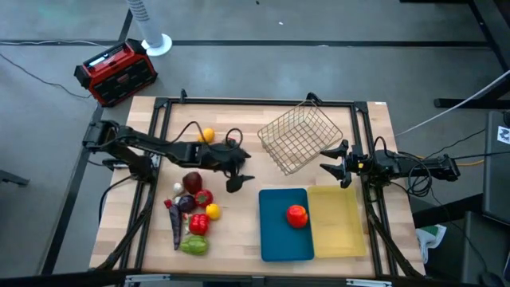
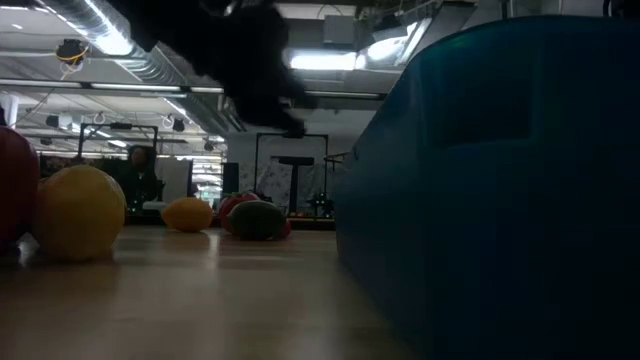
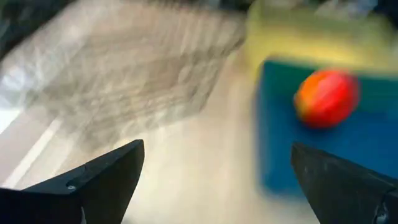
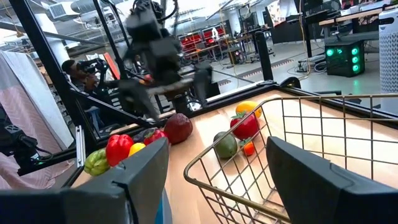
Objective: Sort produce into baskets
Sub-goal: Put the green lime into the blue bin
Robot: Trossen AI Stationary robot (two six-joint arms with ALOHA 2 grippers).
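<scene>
Left gripper (image 1: 239, 169) spread wide and empty over bare table (image 1: 239, 231), red fruit (image 1: 296, 215) on blue tray (image 1: 275, 235) at four o'clock, right gripper (image 1: 338, 165) open, empty beside wire basket (image 1: 299, 137)

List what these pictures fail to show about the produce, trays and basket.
- Low view: the blue tray fills the right half and hides the yellow tray and basket behind it.
- Low view: a red piece is cut off by the left edge.
- Left wrist view: blurred; the basket is only a smear, and the kind of red fruit is unclear.
- High view: the produce pile is too small to name each piece.
</scene>
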